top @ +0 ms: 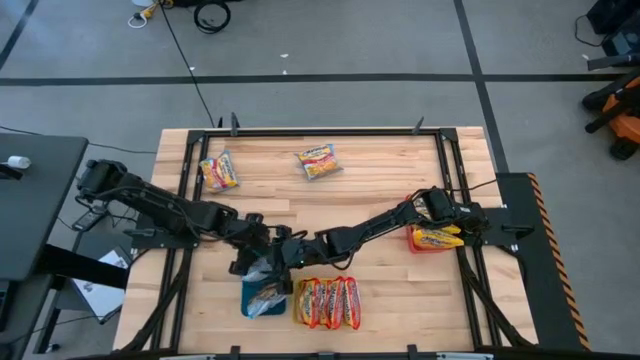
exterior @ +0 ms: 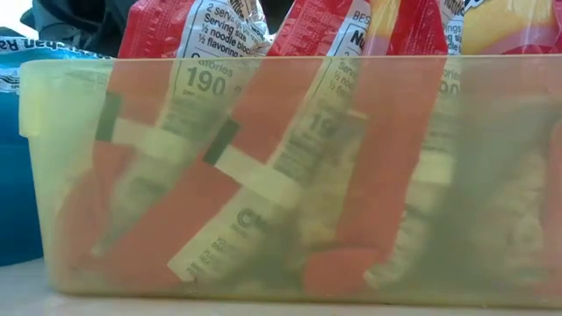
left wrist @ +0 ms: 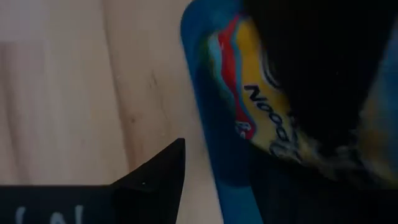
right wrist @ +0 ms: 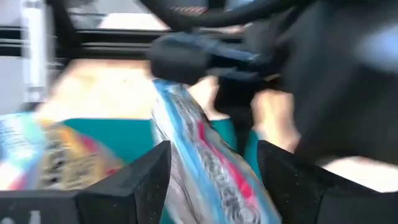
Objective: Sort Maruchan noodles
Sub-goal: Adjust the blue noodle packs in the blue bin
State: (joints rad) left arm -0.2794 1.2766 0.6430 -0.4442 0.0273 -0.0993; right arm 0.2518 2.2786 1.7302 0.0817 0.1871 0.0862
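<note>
Both arms meet over the blue tray (top: 250, 303) at the table's near middle. My right gripper (right wrist: 212, 155) is open. A blue-and-silver noodle packet (right wrist: 199, 143) stands on edge, slanting, between its fingers above the tray (right wrist: 118, 134). I cannot tell whether they touch it or what bears it. Another packet (right wrist: 56, 149) lies in the tray. My left gripper (top: 262, 262) hangs over the tray's far edge, next to a blue-and-yellow packet (left wrist: 264, 118). Two loose packets (top: 218, 172) (top: 318, 161) lie flat at the far side.
Right of the blue tray, a yellow tray (top: 327, 325) holds several red-orange packets (exterior: 219, 105) standing on edge. A red tray (top: 415, 240) with yellow packets (top: 437, 238) sits at the right. Bare wood lies between the trays and the loose packets.
</note>
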